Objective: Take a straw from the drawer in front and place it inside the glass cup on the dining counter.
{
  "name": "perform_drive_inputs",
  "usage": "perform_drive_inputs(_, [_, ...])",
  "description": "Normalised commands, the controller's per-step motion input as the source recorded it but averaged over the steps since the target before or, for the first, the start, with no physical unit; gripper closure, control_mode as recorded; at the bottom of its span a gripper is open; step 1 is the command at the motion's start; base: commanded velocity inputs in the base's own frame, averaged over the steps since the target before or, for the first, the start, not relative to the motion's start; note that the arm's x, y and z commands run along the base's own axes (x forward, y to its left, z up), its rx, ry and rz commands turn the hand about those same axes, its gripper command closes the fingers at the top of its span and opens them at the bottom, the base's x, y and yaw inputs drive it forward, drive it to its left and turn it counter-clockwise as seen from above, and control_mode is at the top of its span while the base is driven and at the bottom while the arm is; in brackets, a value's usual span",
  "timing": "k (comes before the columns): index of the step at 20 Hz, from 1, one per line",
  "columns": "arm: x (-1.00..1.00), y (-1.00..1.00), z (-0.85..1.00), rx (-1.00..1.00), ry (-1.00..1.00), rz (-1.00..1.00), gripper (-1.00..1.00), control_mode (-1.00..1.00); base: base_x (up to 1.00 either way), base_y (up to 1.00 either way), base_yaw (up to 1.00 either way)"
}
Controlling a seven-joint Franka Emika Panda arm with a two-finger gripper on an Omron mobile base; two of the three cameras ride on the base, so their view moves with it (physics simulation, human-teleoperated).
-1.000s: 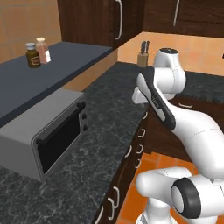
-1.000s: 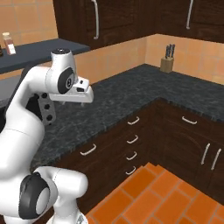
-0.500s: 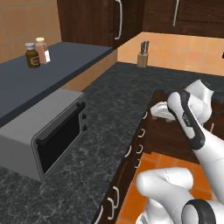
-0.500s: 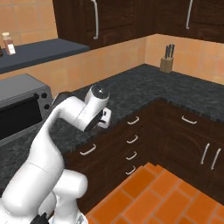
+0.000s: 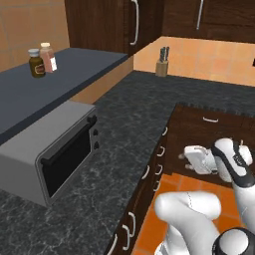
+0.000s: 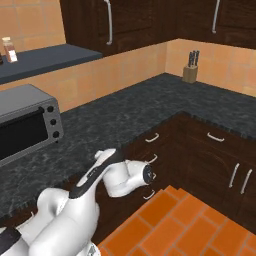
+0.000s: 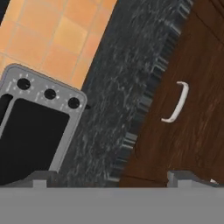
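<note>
Toaster oven (image 7: 30, 127), knife block (image 5: 161, 63), drawer (image 7: 183, 103) apparently closed

shut dark-brown drawer (image 7: 183, 92), curved silver handle (image 7: 176, 103)

Open air lies above the orange tiled floor (image 6: 200, 220) before the drawer (image 7: 183, 109) fronts; the dark speckled counter (image 5: 129, 149) overhangs them (its edge just above the curved handle (image 7: 177, 103)); the toaster oven (image 5: 55, 149) blocks the counter's left part; the knife block (image 6: 190, 67) stands well apart.
</note>
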Motion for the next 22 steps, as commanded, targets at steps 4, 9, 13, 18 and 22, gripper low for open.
perform_drive_inputs(4, [0.25, -0.08, -0.57, 0.36, 0.16, 0.0, -1.0, -1.0, 0.0, 0.0, 0.0])
perform_drive_inputs(9, [0.38, 0.0, -0.46, 0.24, 0.17, 0.0, -1.0, -1.0, 0.0, 0.0, 0.0])
perform_drive_inputs(13, [0.59, -0.03, -0.33, 0.1, 0.08, 0.04, -1.0, -1.0, 0.0, 0.0, 0.0])
perform_drive_inputs(18, [0.59, -0.04, -0.33, 0.04, 0.03, 0.09, -1.0, -1.0, 0.0, 0.0, 0.0])
perform_drive_inputs(22, [0.32, 0.0, -0.46, 0.0, 0.01, 0.1, -1.0, -1.0, 0.0, 0.0, 0.0])
